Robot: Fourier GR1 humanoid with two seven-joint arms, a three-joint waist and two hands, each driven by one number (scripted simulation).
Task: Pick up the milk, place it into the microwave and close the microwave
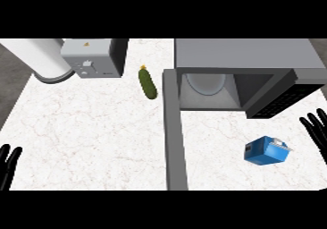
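my right hand shows at the counter's right edge, fingers straight and spread, pointing up, holding nothing; its palm and wrist are cut off by the view's edge. my left hand sits at the counter's front left corner, fingers also straight and upright, empty, with only the fingers in view. neither hand touches anything.

nearest my right hand, well apart from it toward the front right of the white marble counter, lies the milk, a small blue carton tipped at an angle, its pale top facing right. behind it stands the microwave at the back right, its door swung wide open and reaching toward the front edge, seen edge-on as a grey strip. inside, a round plate is partly visible; the cavity's depths are dim.

left of the door lies a green cucumber. at the back left stands a grey toaster, and beside it a white cylinder, cut off at the corner, which i cannot identify.
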